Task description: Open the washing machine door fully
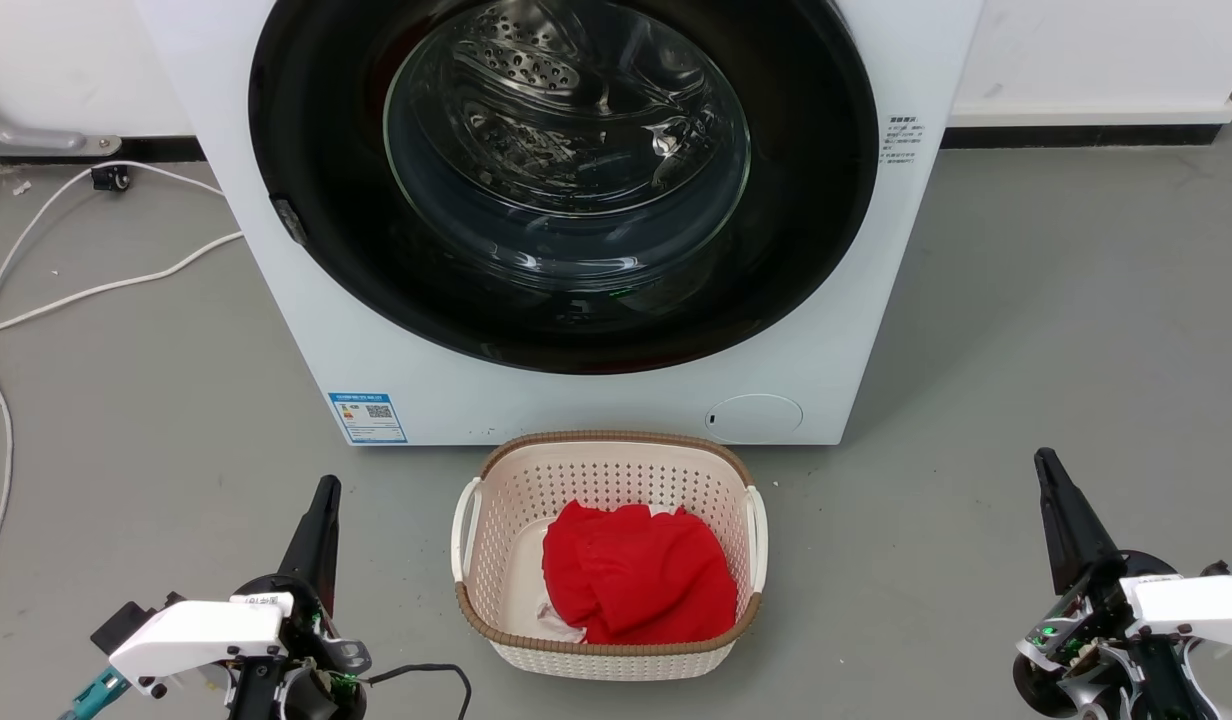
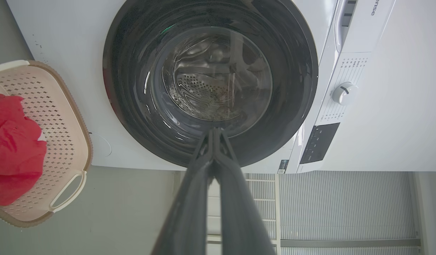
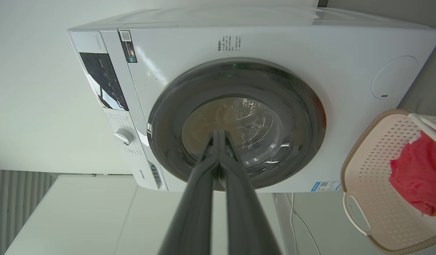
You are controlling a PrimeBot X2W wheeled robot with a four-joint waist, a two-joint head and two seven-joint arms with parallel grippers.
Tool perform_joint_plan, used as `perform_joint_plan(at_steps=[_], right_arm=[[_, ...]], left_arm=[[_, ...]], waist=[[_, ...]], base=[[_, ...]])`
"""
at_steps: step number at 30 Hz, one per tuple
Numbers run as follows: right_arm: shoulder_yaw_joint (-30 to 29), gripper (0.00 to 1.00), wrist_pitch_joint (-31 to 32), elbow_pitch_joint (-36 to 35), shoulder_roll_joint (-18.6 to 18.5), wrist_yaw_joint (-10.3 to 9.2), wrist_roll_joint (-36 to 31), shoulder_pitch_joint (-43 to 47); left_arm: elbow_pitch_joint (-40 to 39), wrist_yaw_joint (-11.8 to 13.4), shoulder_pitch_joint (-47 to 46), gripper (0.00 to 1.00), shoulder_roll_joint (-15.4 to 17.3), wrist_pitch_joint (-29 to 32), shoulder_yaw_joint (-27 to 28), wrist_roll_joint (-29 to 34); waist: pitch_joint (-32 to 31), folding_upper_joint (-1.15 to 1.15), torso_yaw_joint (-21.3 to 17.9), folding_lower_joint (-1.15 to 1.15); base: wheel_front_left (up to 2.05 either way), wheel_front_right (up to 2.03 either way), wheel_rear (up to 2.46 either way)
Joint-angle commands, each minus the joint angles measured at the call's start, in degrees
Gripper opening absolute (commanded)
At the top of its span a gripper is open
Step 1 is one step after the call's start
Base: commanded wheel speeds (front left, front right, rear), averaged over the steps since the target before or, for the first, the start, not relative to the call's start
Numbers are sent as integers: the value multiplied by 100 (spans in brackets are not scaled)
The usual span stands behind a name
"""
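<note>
Two grippers nearest: left gripper (image 1: 327,485) and right gripper (image 1: 1043,458), each with fingers pressed together and holding nothing. One cream laundry basket (image 1: 616,438) with one red cloth (image 1: 636,580) inside. Behind it, one washing machine (image 1: 596,410), its washing machine door (image 1: 816,250) flush against the front. Wrist views add one dial (image 2: 343,92) and the lettering "nse" (image 2: 373,9).

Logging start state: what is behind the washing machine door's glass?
Through the closed washing machine door, the steel perforated drum shows; no laundry is visible in it. The door's black ring covers the drum's rim.
</note>
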Motion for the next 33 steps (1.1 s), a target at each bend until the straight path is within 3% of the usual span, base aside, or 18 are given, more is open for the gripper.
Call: perform_joint_plan(at_steps=[1,6,7,21,33], right_arm=[[-7,0,10,10,17,0,-29,-81],[-11,0,15,10,20,0,-29,-81],[-4,100,1,-1,2,0,-8,-1],[45,100,-331,-316,18,0,-341,252],[22,100,-630,-795,23,0,-2055,342]], left_arm=[[3,-16,-53,0,-3,6,25,12],[3,-16,-53,0,-4,8,27,15],[-1,0,0,100,-1,-1,0,1],[-217,0,61,100,-15,-336,-284,279],[-729,-2,-13,100,-14,-639,-253,1613]], waist=[[0,0,0,0],[0,0,0,0],[0,0,0,0],[15,0,-2,0],[62,0,-31,0]], base=[[0,0,0],[0,0,0],[0,0,0],[0,0,0],[0,0,0]])
